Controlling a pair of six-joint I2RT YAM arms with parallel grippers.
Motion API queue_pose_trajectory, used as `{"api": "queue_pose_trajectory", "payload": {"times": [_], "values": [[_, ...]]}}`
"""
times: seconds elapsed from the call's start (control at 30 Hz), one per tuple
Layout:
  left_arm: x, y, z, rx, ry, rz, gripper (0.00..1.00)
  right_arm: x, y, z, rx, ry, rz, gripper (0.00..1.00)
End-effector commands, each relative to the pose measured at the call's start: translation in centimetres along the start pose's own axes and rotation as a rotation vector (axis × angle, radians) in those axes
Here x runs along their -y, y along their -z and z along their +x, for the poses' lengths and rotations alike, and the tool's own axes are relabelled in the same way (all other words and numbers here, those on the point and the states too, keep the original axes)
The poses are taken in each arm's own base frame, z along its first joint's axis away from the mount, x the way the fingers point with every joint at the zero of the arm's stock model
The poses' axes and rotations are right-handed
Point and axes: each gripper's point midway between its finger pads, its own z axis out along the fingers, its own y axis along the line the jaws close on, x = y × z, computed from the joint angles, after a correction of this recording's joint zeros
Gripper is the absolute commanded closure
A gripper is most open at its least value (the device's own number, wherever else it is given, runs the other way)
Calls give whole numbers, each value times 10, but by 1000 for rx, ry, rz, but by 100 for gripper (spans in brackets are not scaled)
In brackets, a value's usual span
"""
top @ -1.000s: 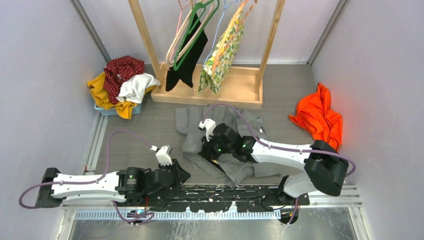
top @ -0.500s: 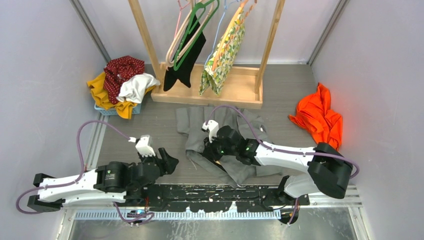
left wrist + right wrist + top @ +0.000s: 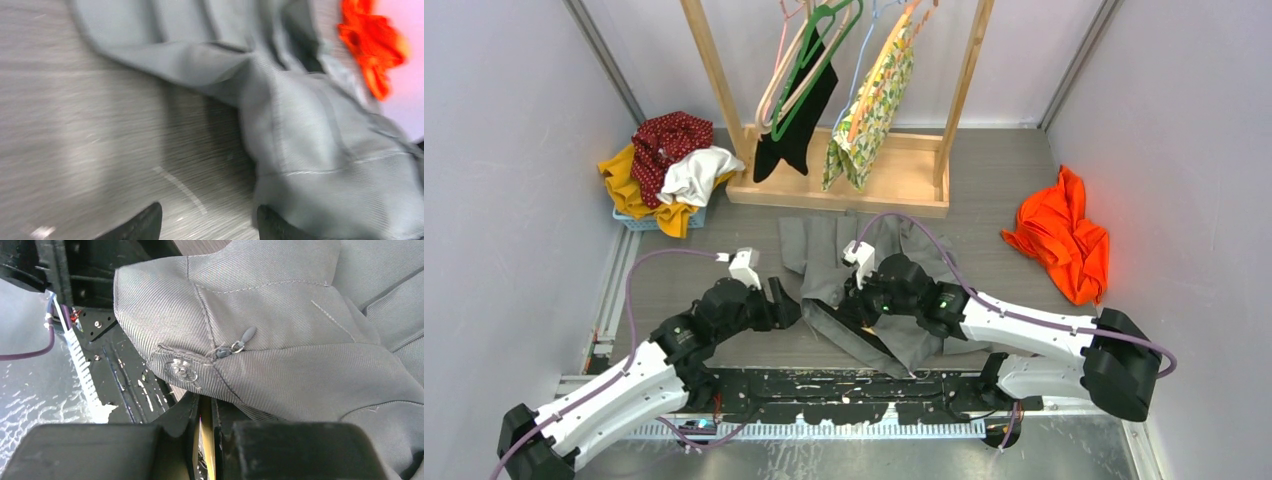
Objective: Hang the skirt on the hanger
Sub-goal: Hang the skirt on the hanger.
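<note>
Ground was closed by the spread-open left gripper point(image 3: 784, 302): the crumpled grey twill skirt point(image 3: 820, 258), with the yellow hanger pinched by the right gripper point(image 3: 202, 411), was brought just ahead for a second grasp.

Overhead camera looks down; both close wrist views share skirt point(image 3: 809, 255).

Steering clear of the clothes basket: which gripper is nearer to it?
Left. The left gripper is open at the grey skirt's left edge, the basket beyond it to the left; the right gripper is farther right, on the skirt.
</note>
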Motion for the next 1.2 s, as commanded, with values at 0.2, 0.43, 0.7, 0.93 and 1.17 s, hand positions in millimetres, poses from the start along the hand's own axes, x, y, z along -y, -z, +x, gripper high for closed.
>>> {"api": "queue_pose_trajectory", "payload": {"times": [0.2,0.43,0.7,0.93,1.17], "values": [[69,35,-1,-4,-111,422,36,-14,2,-16,41,5,-59,99],[44,24,14,-3,-39,361,37,-14,1,-18,42,0,-64,99],[54,-1,5,-1,-74,348,37,-15,5,-20,46,-3,-65,99],[66,-6,-13,92,-62,387,37,-15,4,-22,48,-6,-68,99],[60,-8,-24,180,-31,356,38,-18,3,-25,51,-10,-81,99]]}}
